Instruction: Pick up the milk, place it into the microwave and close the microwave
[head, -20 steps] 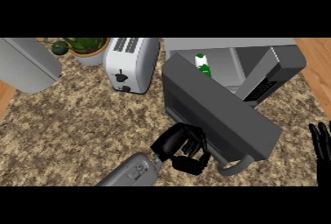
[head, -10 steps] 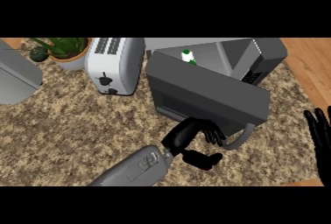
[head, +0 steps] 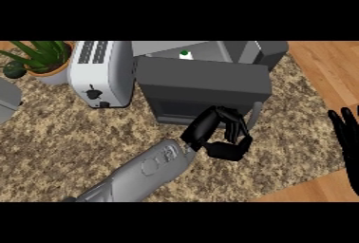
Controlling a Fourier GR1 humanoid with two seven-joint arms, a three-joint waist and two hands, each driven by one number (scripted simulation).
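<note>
So, going from left to right:
Plant (head: 35, 56): it is sitting in its pot at the far left, at the back of the counter (head: 63, 137).
Toaster (head: 103, 71): it is standing just beside the plant, white with a dark knob on the front.
Left hand (head: 219, 135): it is coming up from the bottom on a grey arm. Its fingers are curling in together and are not holding anything. The knuckles are touching the front of the microwave door (head: 203, 90), near the handle (head: 254, 114).
Microwave (head: 210, 50): it is sitting behind the door, to the right of the toaster. The dark door is standing across the front of it, with a gap showing at the top.
Milk (head: 185, 54): it is standing inside the microwave. Only its white top with a green cap is peeking over the door.
Right hand (head: 346, 137): it is resting at the right edge with its fingers straight and pointing up, well apart from the microwave.
</note>
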